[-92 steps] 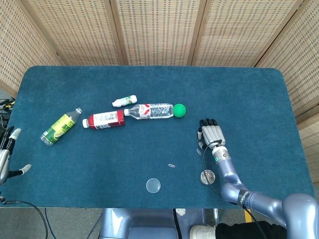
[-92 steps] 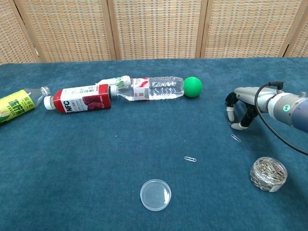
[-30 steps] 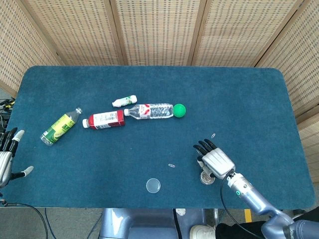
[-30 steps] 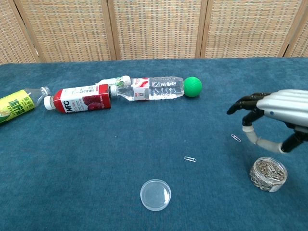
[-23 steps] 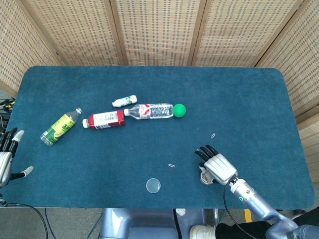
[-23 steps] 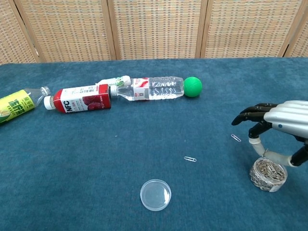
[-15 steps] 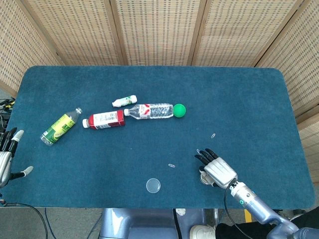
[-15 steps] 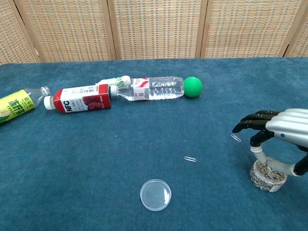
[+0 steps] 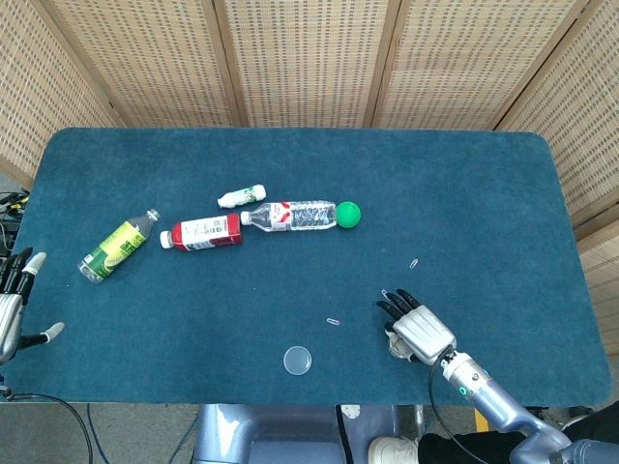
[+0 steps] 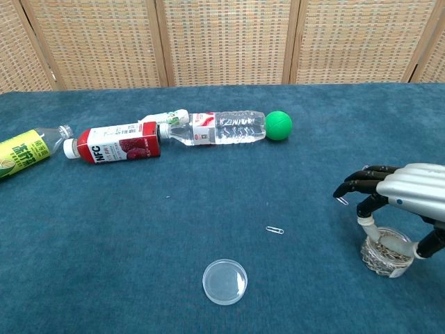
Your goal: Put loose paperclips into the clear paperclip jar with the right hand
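— So where is the small clear jar of silver paperclips (image 10: pixel 386 255)?
— At the near right of the blue-carpeted bench (image 10: pixel 139 229), directly under the right hand (image 10: pixel 393 191); its dark fingers (image 10: pixel 358 186) are partly closed at the jar's rim.
— Any loose clips?
— One thin wire paperclip (image 10: pixel 274 230) lies well left of the jar, another (image 9: pixel 414 263) further back. A clear round lid (image 10: pixel 224 281) lies near the front edge.
— The left hand (image 9: pixel 12 300)?
— Off the left edge, released, fingers apart.
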Robot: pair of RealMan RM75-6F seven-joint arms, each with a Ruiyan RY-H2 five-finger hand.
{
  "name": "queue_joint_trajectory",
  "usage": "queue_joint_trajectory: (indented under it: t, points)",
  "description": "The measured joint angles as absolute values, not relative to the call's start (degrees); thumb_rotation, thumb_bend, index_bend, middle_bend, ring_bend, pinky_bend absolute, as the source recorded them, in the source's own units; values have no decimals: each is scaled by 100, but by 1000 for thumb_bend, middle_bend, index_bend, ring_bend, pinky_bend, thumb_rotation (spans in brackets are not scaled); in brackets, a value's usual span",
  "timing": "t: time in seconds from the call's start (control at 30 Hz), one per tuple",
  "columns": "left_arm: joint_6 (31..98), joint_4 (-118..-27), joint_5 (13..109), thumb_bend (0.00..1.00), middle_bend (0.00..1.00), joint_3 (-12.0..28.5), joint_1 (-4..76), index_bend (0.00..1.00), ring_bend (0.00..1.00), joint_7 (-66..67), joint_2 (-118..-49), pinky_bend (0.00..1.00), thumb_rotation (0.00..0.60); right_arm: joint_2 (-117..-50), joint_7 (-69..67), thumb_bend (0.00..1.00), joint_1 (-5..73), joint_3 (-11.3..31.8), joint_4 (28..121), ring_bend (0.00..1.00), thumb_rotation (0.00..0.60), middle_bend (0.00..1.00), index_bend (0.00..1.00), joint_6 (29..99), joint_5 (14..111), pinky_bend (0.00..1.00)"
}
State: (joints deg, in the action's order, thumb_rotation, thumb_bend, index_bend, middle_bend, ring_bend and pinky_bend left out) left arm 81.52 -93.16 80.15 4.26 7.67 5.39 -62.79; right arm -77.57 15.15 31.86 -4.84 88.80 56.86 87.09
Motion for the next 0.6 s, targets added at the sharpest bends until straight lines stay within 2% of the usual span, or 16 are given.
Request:
queue_joint_trajectory:
  t: [0.13, 0.27, 0.33, 0.6]
  points:
    - [8158, -9314, 8018, 0, 0, 423, 763, 0, 0, 546, -6284, 0, 600, -7743, 1525, 510, 3167, -477, 8878, 0, 600, 103, 635, 5656, 8687, 0]
    - [8162, -9319, 8018, 0, 0, 426, 765, 0, 0, 564, -6289, 0, 600, -7741, 1517, 371, 3148, -474, 8868, 0, 600, 103, 583, 5662, 8708, 0]
    - [8159, -9319, 8016, 0, 0, 424, 765, 0, 0, 572, -6293, 0, 600, -7736, 1520, 331, 3144, -473, 8867, 0, 600, 103, 562, 5663, 8720, 0]
    - [8147, -9315, 8016, 0, 0, 415, 766, 0, 0, 589, -6302, 0, 600, -7745, 1553, 322, 3116, -455, 8830, 0, 600, 104, 544, 5701, 8784, 0]
